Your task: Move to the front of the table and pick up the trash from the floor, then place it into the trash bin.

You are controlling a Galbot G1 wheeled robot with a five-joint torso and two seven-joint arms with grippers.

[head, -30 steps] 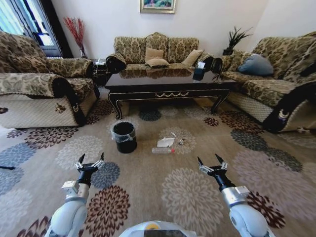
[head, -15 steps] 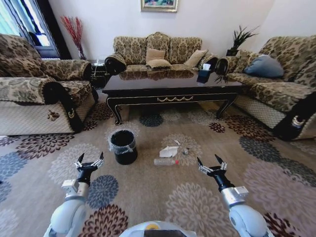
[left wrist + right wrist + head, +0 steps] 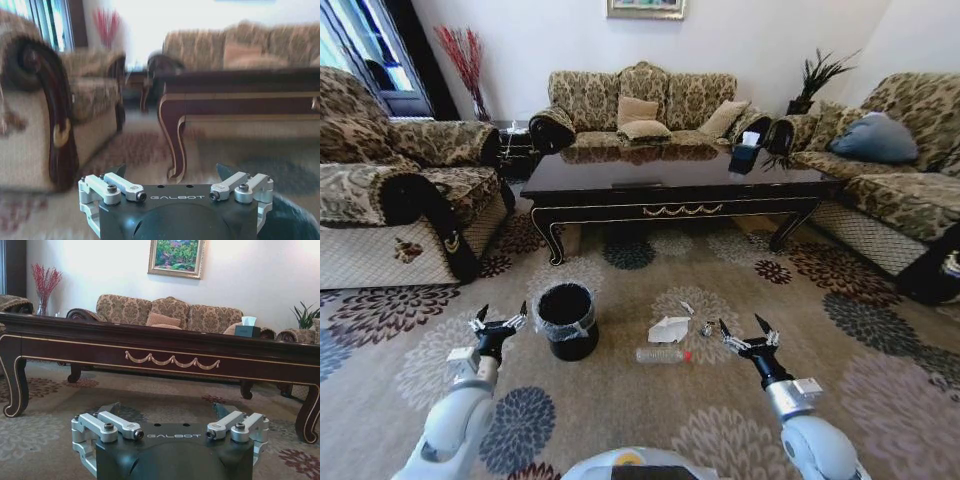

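1. The approach step is being carried out: the robot is being driven toward the front of the worktop [image 3: 670, 180], and no pick is yet being attempted.
2. The trash is lying on the floral carpet [image 3: 880, 400] in front of the worktop. It is made up of a crumpled white wrapper [image 3: 669, 328] and, just nearer the robot, a clear bottle [image 3: 663, 355] with a red cap.
3. The trash bin [image 3: 566, 320] is standing upright on the carpet, near the trash on its left, with its liner folded over the rim.
4. The left end effector [image 3: 500, 322] is being held low beside the bin with its fingers spread wide, and nothing is gripped.
5. The right end effector [image 3: 748, 335] is being held just right of the bottle, likewise wide open and empty. In the right wrist view, the worktop's gold-scrolled apron [image 3: 172, 360] is being faced squarely.
6. Judgement: the next move calls for the base to be stopped and one open end effector to be lowered over one trash item, most likely the right one, which is nearer the trash.
7. Compared with the earlier frames, the bin, trash and worktop are being shown nearer to the end effectors, which indicates that the camera is being carried forward, not that the items are being shifted.
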